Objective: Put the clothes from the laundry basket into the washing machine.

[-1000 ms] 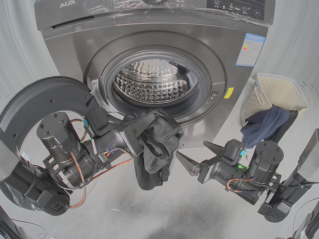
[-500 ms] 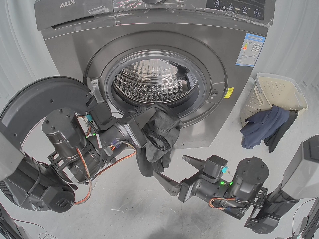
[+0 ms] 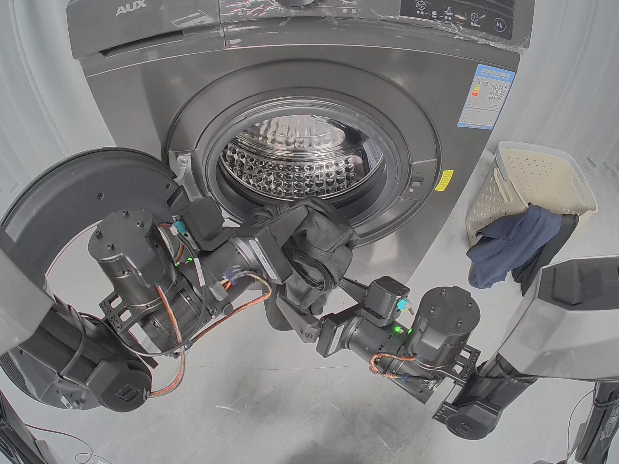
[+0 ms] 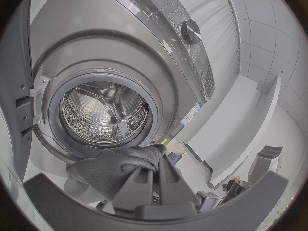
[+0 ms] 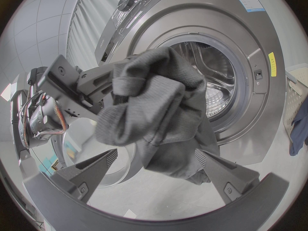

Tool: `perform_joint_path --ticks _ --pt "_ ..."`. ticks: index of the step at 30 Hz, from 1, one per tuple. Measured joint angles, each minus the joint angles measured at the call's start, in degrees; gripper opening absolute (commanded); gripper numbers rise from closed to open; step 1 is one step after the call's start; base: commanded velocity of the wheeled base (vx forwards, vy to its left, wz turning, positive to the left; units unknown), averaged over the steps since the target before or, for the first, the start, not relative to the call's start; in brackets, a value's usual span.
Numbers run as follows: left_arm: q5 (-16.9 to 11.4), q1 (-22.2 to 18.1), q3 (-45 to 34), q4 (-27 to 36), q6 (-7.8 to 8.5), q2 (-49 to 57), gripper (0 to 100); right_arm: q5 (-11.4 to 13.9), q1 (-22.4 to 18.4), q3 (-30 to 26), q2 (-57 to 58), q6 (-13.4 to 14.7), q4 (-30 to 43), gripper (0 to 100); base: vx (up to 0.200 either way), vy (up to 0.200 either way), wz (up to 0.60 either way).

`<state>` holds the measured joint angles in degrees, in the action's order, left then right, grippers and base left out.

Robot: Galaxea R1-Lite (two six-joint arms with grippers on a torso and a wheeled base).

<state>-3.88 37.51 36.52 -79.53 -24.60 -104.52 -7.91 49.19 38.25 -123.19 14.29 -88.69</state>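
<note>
light: I see bright, even, diffuse room light, coming from above.
glare: drum [image 3: 290, 133] steel shines; plastic film [image 3: 361, 17] on the panel glints.
shadows: soft, faint on floor [image 3: 258, 388].
wrist views: fisheye bend, black corners.

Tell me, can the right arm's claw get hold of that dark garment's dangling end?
Probably yes. The right claw is open, with a finger on either side of the hanging dark garment, and nothing blocks it. The left claw grips its top.
</note>
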Motion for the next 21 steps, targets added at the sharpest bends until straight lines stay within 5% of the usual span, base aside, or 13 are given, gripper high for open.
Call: perform_joint_path --ticks 7,8,21 --pt "0.00 0.00 -0.06 0.00 0.02 0.04 0 -0.10 -0.82 2.34 -1.68 0.02 0.01 100 0.000 0.000 0.00" --pt "0.00 0.02 -0.12 -0.01 0.00 0.09 0 -0.07 -0.85 2.73 -1.90 0.05 -0.02 0 0.000 0.000 0.00" --pt "0.05 -0.39 -1.22 0.00 -0.05 0.26 0 -0.56 -1.04 4.02 -1.87 0.24 -0.21 0 0.000 0.000 0.00"
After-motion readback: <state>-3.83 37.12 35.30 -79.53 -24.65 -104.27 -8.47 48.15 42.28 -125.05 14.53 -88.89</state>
